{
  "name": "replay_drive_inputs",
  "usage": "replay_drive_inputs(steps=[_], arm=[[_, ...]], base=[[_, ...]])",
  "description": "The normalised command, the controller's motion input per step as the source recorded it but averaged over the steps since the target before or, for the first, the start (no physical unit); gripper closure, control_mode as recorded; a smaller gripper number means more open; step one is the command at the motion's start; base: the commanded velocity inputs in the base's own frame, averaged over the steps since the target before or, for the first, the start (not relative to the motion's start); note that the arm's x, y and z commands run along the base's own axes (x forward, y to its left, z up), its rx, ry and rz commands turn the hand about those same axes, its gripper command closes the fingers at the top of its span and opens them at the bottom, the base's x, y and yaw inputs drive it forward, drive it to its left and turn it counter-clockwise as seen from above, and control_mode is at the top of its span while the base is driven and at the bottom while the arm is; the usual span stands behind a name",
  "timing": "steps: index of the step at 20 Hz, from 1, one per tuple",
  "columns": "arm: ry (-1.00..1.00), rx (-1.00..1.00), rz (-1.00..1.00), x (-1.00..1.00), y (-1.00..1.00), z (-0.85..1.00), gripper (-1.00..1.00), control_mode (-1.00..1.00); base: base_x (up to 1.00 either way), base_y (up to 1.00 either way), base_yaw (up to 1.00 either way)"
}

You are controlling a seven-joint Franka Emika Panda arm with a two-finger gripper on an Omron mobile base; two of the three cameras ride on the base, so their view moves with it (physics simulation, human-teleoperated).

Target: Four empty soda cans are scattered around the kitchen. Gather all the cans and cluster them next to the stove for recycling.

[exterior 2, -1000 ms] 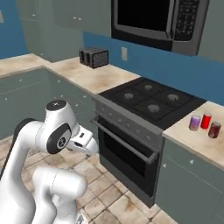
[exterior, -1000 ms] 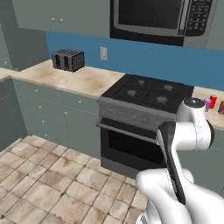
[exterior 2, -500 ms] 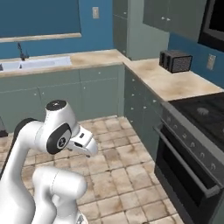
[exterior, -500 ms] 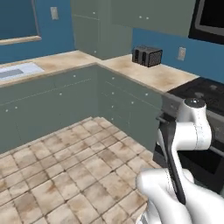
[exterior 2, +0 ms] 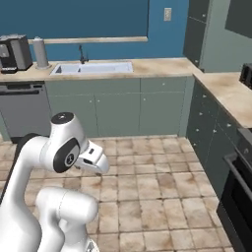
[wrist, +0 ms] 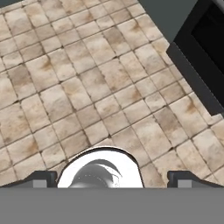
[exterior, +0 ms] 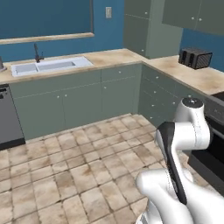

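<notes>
I have the white arm [exterior: 183, 131] folded close over its base, the hand pointing down at the brown tiled floor [wrist: 87, 78]. In the hand view the two dark fingers [wrist: 41, 178] sit far apart at the bottom corners — spread wide, with nothing between them but floor tiles and the white rounded part of my own base.

The black stove with its dark-windowed oven door [wrist: 205, 52] lies along the upper right of the hand view. In the right base view its steel-and-black front [exterior 2: 238, 197] runs down the right edge, and in the left base view its dark front [exterior: 210, 157] shows just behind the arm at the right.

Ahead of me the beige marble counter [exterior: 109, 59] wraps the corner over grey-green cabinets [exterior: 83, 98]. A white double sink with a dark tap [exterior: 50, 65] is set into it below the blue wall [exterior 2: 88, 19]. A black slotted toaster [exterior: 195, 57] stands on the right-hand run of counter. To the left of the sink sit a tall silver cylinder [exterior 2: 41, 53] and a dark coffee machine [exterior 2: 15, 51] — just beside each other — above the plain grey dishwasher [exterior 2: 24, 115].

I can make out no soda can on the counter stretches in front of me.
</notes>
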Motion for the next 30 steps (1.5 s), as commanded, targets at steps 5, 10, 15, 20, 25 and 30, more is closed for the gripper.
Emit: replay_drive_inputs(steps=[5, 10, 15, 20, 25, 30], arm=[[0.00, 0.00, 0.00, 0.00, 0.00, 0.00, -1.00, 1.00], [0.00, 0.00, 0.00, 0.00, 0.00, 0.00, -1.00, 1.00], [0.00, 0.00, 0.00, 0.00, 0.00, 0.00, -1.00, 1.00], [0.00, 0.00, 0.00, 0.00, 0.00, 0.00, -1.00, 1.00], [0.00, 0.00, 0.00, 0.00, 0.00, 0.00, -1.00, 1.00], [0.00, 0.00, 0.00, 0.00, 0.00, 0.00, -1.00, 1.00]], base=[[0.27, 0.67, 0.04], [0.29, 0.70, 0.00], [0.25, 0.70, 0.00], [0.25, 0.70, 0.00], [0.26, 0.70, 0.00], [0.27, 0.70, 0.00]])
